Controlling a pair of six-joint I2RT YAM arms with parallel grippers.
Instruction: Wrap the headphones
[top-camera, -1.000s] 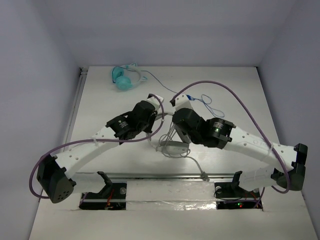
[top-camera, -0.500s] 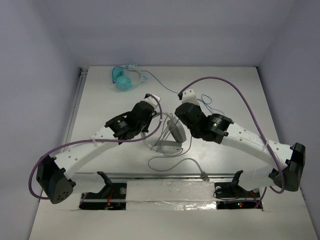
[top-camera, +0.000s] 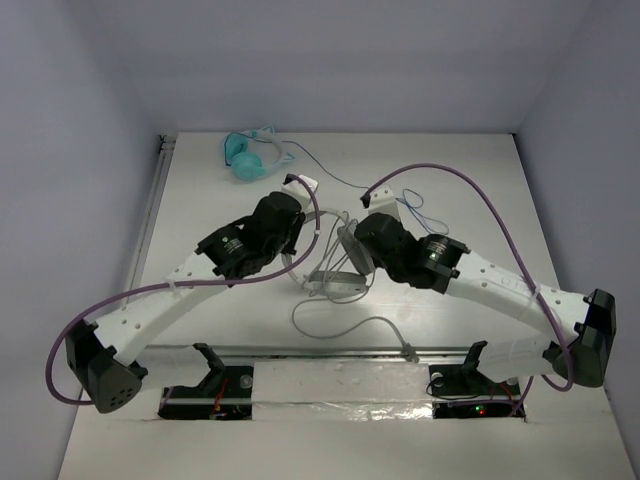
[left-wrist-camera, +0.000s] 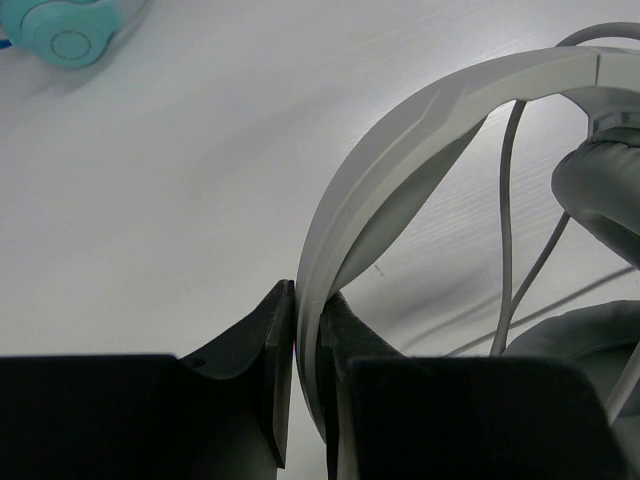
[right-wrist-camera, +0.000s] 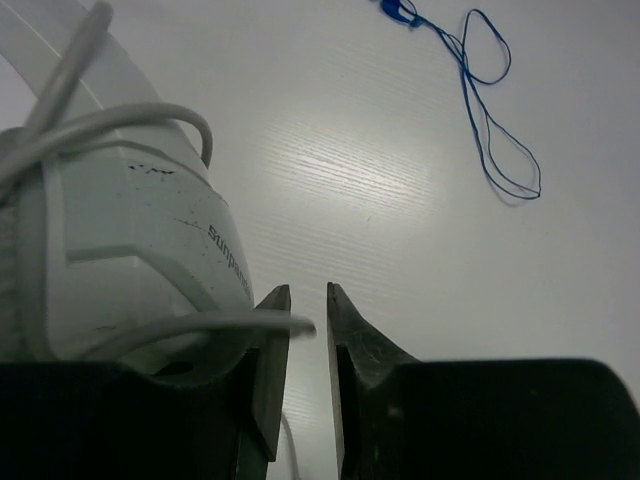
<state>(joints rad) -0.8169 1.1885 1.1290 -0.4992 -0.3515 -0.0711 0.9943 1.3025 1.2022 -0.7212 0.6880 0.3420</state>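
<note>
The white headphones (top-camera: 342, 272) are held above the table between my two grippers, and their thin grey cable (top-camera: 335, 325) trails toward the near edge. My left gripper (top-camera: 303, 248) is shut on the wide white headband (left-wrist-camera: 420, 120), pinched at my fingertips (left-wrist-camera: 308, 300). A grey ear pad (left-wrist-camera: 600, 185) shows to the right, with cable strands (left-wrist-camera: 505, 250) running across it. My right gripper (right-wrist-camera: 308, 300) is open by a narrow gap beside the white ear cup (right-wrist-camera: 130, 230). Cable (right-wrist-camera: 150, 120) is looped over the cup. One strand (right-wrist-camera: 220, 322) crosses in front of my left finger.
Small teal headphones (top-camera: 245, 158) lie at the back left, and their thin blue cable (top-camera: 415, 210) runs to loops behind my right gripper (top-camera: 360, 240). The grey cable's plug (top-camera: 410, 352) rests by the metal rail (top-camera: 330, 352) at the near edge.
My right gripper's jaws have parted from shut and it has moved down beside the ear cup. The left arm shifted slightly back with the headband. The loose cable loop slid left.
</note>
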